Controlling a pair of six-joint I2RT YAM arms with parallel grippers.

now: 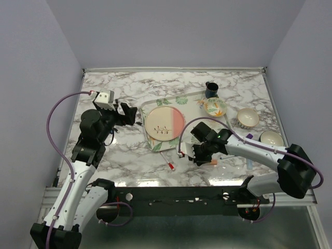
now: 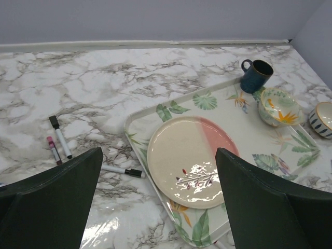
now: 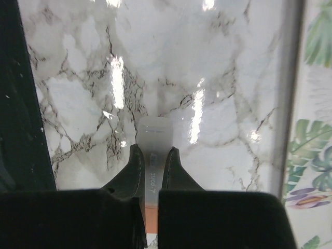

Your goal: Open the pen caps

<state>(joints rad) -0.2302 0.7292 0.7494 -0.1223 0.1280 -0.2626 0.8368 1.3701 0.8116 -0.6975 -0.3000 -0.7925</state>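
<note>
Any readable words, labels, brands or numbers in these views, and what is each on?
Dark print on the white pen in the right gripper: blurred, unreadable.
Loose pens on the table: too small to show any print.
Nothing else shows text.

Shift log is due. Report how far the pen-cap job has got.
Done: nothing that shows; no loose cap is in view. In hand: the right gripper has its fingers closed on a pale pen, while the left gripper hangs open and empty. Left: the black-capped marker, the pink-capped marker and a third marker lie capped on the table.
</note>
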